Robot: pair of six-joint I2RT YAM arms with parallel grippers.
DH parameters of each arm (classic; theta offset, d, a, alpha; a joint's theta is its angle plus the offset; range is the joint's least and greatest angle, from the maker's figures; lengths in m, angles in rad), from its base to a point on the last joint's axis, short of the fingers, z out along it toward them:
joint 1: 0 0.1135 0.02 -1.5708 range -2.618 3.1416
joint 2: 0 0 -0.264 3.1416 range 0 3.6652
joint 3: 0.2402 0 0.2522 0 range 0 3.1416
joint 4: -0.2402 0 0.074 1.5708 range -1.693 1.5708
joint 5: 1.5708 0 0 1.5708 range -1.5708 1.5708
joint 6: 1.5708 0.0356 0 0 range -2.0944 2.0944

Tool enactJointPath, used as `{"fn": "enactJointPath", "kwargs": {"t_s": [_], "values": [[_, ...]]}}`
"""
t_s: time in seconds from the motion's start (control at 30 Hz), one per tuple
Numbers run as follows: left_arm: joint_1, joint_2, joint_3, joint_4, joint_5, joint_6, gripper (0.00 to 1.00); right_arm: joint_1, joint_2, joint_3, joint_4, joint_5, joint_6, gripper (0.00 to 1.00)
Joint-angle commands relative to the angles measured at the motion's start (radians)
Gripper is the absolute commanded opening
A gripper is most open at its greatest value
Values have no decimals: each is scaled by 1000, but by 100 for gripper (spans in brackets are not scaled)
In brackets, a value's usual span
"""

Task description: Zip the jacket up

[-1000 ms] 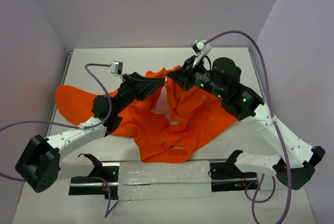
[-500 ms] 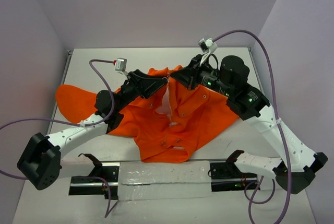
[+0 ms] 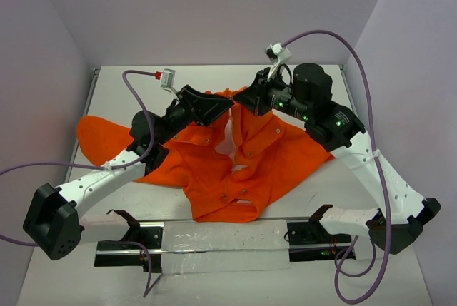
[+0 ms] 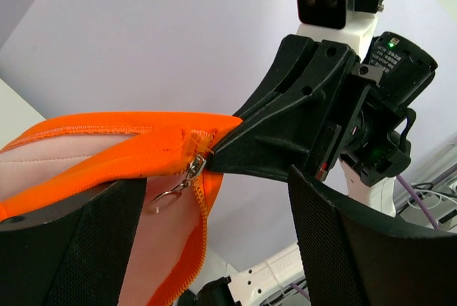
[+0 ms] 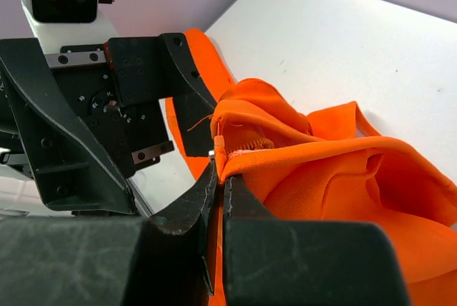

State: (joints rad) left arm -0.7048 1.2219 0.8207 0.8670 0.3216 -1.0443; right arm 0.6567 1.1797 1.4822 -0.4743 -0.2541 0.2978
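**Right gripper pinches the jacket's hem edge; left gripper stands spread beside it**

The right gripper (image 3: pixel 240 101) has its jaws pressed together on the orange edge of the jacket (image 3: pixel 246 167), at the hem end of the front opening. In the right wrist view the fabric bunches just above the two closed tips. The left gripper (image 3: pixel 220 106) faces it, close by. Its fingers (image 4: pixel 71 249) are spread wide, and the jacket's edge and pale lining (image 4: pixel 57 170) run across the gap between them. Whether either finger touches the cloth cannot be told. The zipper slider (image 4: pixel 194 166) sits right at the right gripper's tip, with its small ring pull (image 4: pixel 168 195) hanging below.

The rest of the jacket lies open on the white table (image 3: pixel 200 78), collar toward the arm bases and one sleeve (image 3: pixel 100 138) out to the left. A metal rail (image 3: pixel 221 243) runs along the near edge. Plain lavender walls (image 3: pixel 214 6) close in the table on three sides.
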Motion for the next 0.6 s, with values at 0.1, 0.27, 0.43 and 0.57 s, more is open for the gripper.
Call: {"fn": "enactJointPath", "kwargs": {"t_s": [0.1, 0.27, 0.43, 0.57], "values": [[2, 14, -27, 175, 81, -56, 79, -2, -2, 53, 17, 32, -26, 0], [2, 9, -62, 219, 79, -77, 72, -2, -2, 50, 18, 31, -29, 0], [2, 7, -69, 224, 79, -81, 62, -2, 1, 47, 18, 31, -32, 0], [2, 6, -69, 199, 79, -69, 60, -1, 1, 49, 20, 31, -33, 0]]}}
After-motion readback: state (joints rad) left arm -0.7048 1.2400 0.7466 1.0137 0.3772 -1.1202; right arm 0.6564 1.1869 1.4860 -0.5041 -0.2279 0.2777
